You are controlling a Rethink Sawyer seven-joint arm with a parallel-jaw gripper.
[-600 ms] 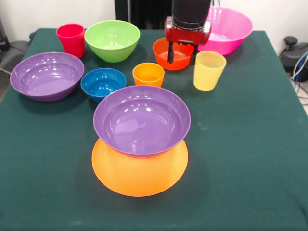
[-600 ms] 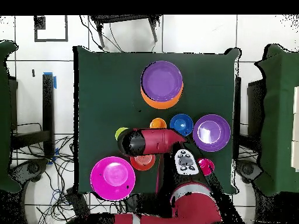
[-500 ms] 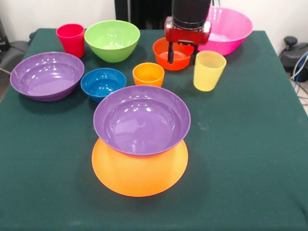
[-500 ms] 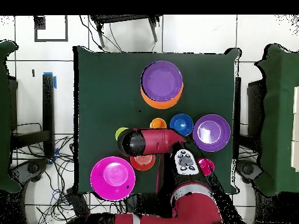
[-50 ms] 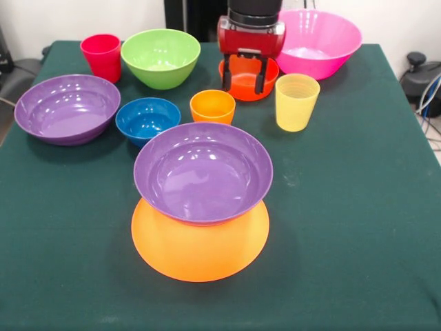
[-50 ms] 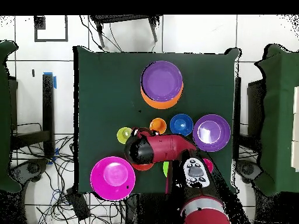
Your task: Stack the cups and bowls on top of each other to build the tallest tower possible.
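Note:
At the table's middle a purple bowl sits on a wide yellow-orange bowl, forming a low tower. My gripper is open and hangs over the small orange-red bowl, its left finger near the bowl's left rim and its right finger over the inside. The yellow cup stands right of it and the orange cup to the front left. Further left lie the blue bowl, a second purple bowl, the green bowl and the red-pink cup. The pink bowl lies behind.
In the overhead view the arm covers the orange-red bowl and most of the green bowl. The pink bowl lies near the table's edge. Open green cloth spreads around the tower.
My gripper has shifted left across the orange-red bowl and away from the yellow cup. The yellow cup has shifted slightly left. The bowls stay where they were.

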